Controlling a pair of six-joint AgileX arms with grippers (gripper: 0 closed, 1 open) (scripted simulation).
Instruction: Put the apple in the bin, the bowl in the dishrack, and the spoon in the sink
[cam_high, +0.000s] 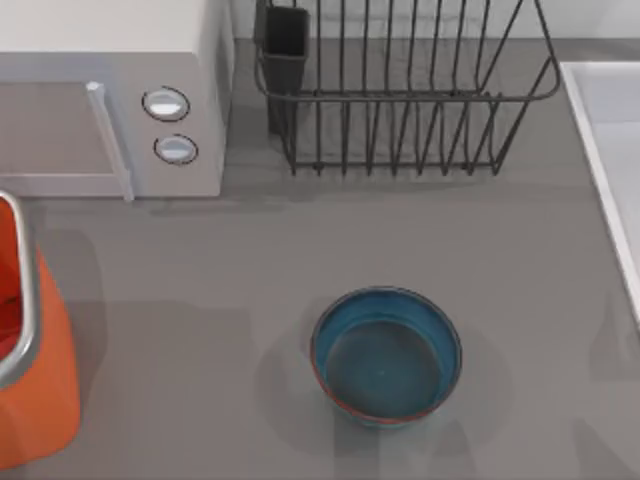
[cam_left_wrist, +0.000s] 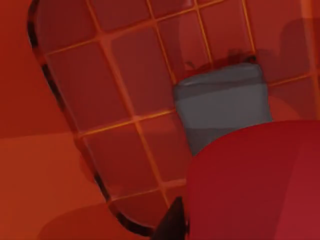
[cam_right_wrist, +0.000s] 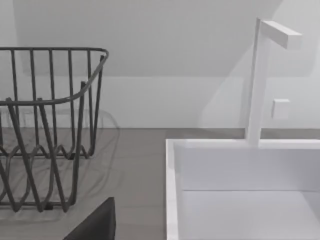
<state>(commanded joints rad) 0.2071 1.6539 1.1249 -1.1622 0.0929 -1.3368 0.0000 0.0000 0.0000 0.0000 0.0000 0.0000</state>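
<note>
The left wrist view looks down into the orange bin (cam_left_wrist: 60, 170), at its gridded floor. The red apple (cam_left_wrist: 255, 185) sits large and close there, with my left gripper (cam_left_wrist: 197, 167) shut on it and a grey fingertip (cam_left_wrist: 222, 107) against its far side. In the top view the bin (cam_high: 40, 400) stands at the left edge. The teal-blue bowl (cam_high: 385, 355) rests upright on the table, front centre. The dishrack (cam_high: 400, 95) stands at the back, the sink (cam_high: 600, 150) at the right edge. A dark part of my right gripper (cam_right_wrist: 95, 225) shows beside the sink's rim (cam_right_wrist: 172, 200). The spoon is out of view.
A white microwave (cam_high: 110, 90) with two knobs stands at the back left. A white faucet (cam_right_wrist: 260, 80) rises behind the sink. The dishrack (cam_right_wrist: 50, 125) stands a short gap away from the sink. Grey tabletop (cam_high: 200, 260) lies between the bin and the bowl.
</note>
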